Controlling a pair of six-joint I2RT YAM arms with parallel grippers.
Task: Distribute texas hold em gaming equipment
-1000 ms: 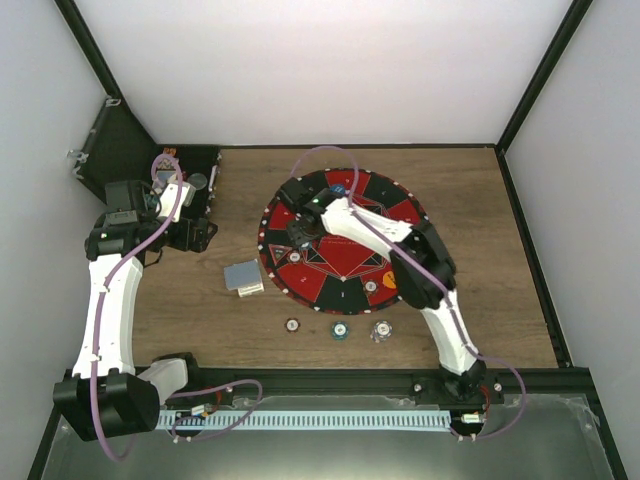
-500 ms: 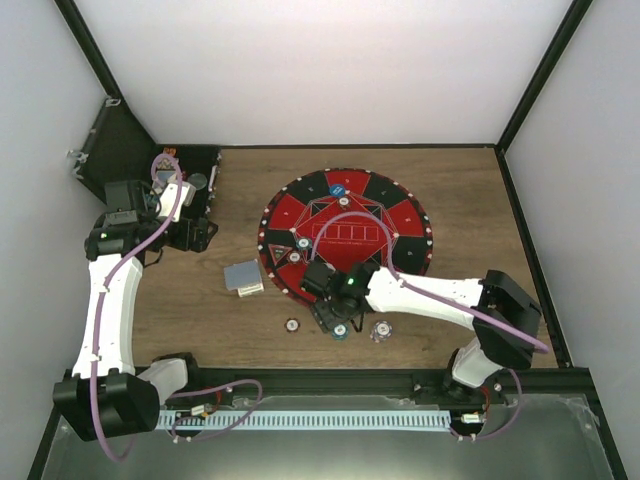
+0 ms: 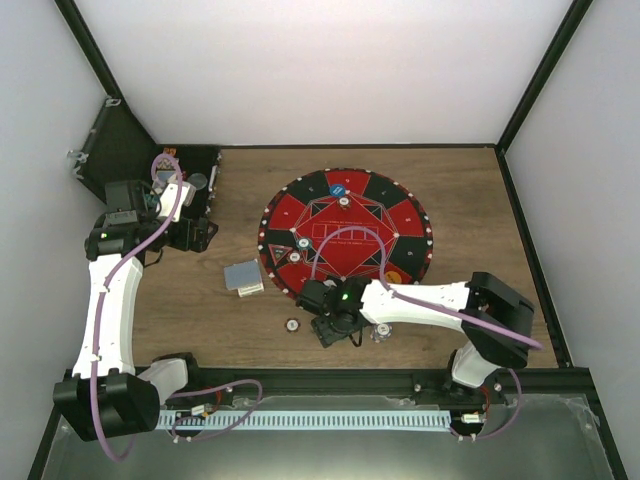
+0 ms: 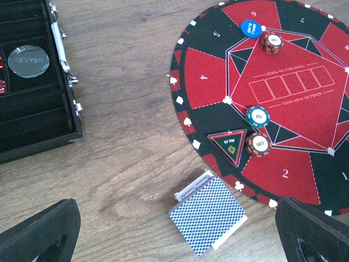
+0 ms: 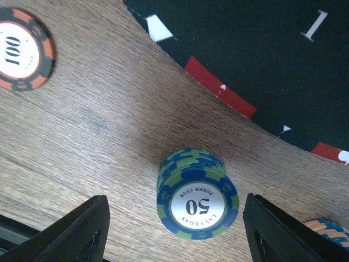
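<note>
Chips (image 5: pixel 197 196) marked 50, blue and green with a silver face, stood piled upright on the wood just off the mat's (image 5: pixel 245 43) near edge. My right gripper (image 5: pixel 175 224) hung over them with its jaws apart. One finger stood on each side, with bare wood showing between each finger and the pile, so nothing was gripped. How high my fingertips were above the wood I could not tell. The pile was round, so it had no long side to line up with. Its axis ran straight up, and I judged that closing from any direction would do once I was low enough.

Along the same rim of the mat lay a lone 100 chip (image 5: pixel 22 49), orange and dark, on one side. The edge of a second stack (image 5: pixel 327 229) just showed on the other. Just beside the mat's left rim sat the deck (image 4: pixel 207 215), its back patterned blue. On the mat lay single chips (image 4: pixel 258 144) and a blue button (image 4: pixel 251 27).

My left gripper (image 3: pixel 205 237) was spread wide and held nothing. It was well left of the mat, by the case (image 4: pixel 32 93), so the right arm was much the nearer.
</note>
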